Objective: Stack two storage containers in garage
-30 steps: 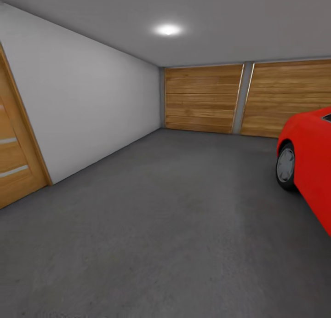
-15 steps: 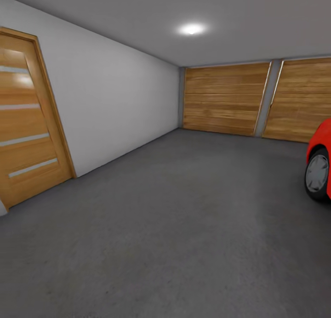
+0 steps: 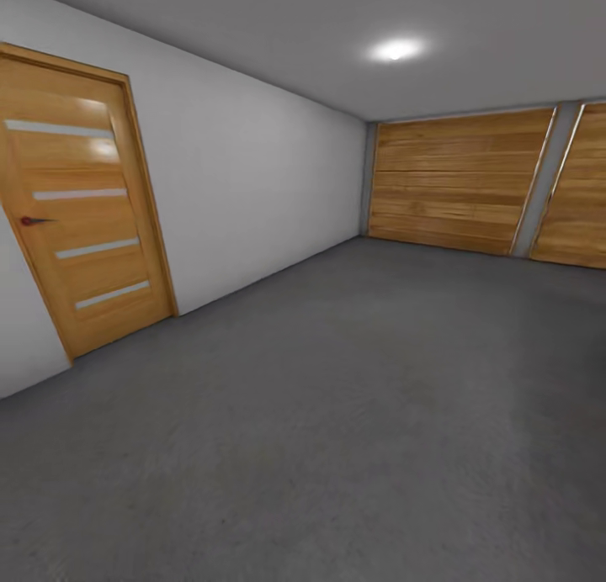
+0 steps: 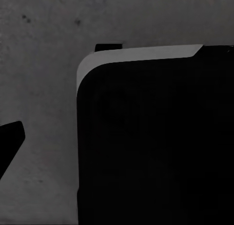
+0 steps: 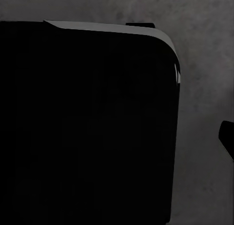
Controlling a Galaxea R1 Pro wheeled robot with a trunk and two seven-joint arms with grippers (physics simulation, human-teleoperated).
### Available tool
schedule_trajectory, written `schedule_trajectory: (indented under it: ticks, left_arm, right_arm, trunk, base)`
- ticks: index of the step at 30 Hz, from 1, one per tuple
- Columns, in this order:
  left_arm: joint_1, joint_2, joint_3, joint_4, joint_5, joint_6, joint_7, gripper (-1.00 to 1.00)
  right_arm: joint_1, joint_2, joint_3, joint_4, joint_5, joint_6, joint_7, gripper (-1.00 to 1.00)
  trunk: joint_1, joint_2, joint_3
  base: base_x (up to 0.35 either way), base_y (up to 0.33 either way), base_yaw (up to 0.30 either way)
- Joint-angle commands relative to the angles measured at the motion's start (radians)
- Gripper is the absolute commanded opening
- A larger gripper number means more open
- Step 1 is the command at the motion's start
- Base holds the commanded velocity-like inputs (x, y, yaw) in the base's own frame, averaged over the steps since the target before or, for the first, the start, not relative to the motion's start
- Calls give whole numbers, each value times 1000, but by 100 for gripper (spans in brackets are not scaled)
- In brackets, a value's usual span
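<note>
While the jaws' state cannot be told, the garage floor (image 3: 353, 414) runs toward plank doors (image 3: 459, 182).

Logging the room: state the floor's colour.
Dark grey, mottled concrete floor, best in the head view.

Evenly and softly lit from one round ceiling lamp (image 3: 397, 50), blown out to white with a pale halo. Faint sheen on the door (image 3: 84, 203) near its upper panes. No hard shadows across the floor (image 3: 337, 414); slightly lighter towards the plank doors (image 3: 459, 182). Soft overall, with lines bent and stretched at the edges. Very dim at both wrists: black body (image 4: 156, 147), thin grey highlight along its rim, grainy concrete (image 5: 204, 88).
</note>
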State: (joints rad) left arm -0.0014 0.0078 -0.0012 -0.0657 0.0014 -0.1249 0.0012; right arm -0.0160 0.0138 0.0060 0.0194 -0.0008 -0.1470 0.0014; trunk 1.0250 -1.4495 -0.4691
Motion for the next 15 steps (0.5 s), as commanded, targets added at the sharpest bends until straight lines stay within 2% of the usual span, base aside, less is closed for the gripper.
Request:
schedule_trajectory:
  ticks: [1,15]
  left_arm:
    - [0,0,0,0,0,-2,0,100]
    - [0,0,0,0,0,-2,0,100]
  right_arm:
    - [-1,0,0,2,0,-5,0,100]
    - [-1,0,0,2,-2,-5,0,100]
  trunk:
    - [0,0,-1]
    - [0,0,-1]
  base:
    - [0,0,269]
    - [0,0,269]
